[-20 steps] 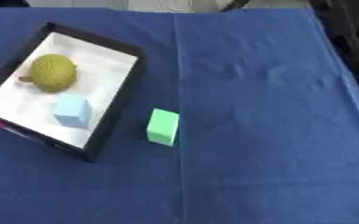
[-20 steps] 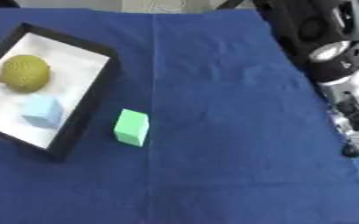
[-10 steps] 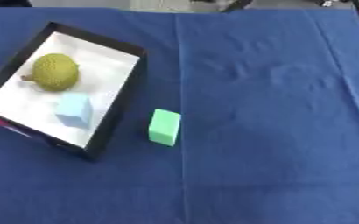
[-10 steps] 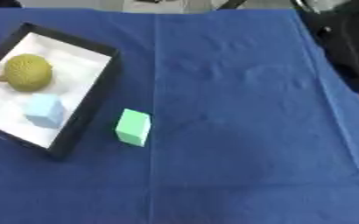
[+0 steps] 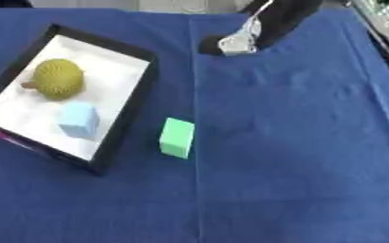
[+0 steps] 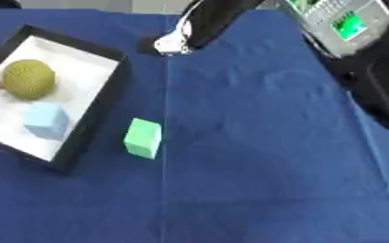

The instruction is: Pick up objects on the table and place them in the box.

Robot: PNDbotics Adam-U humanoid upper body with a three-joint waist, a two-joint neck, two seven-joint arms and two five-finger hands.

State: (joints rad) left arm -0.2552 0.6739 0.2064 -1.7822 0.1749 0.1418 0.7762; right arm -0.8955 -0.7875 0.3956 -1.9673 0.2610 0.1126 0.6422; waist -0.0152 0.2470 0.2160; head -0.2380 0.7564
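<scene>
A blue cloth (image 5: 297, 142) covers the whole table, one crease running near to far down its middle. Above the far right hangs the grey housing of my right gripper, with a lit green screen.

A matt blue cloth (image 5: 297, 142), faintly creased, covers the desk. The box (image 5: 148, 80) has dull black walls and a flat white, paper-like floor. The yellow-green fruit (image 5: 58, 78) looks rough and bumpy. The pale blue cube (image 5: 78, 119) and green block (image 5: 177, 137) look smooth and matt.
</scene>
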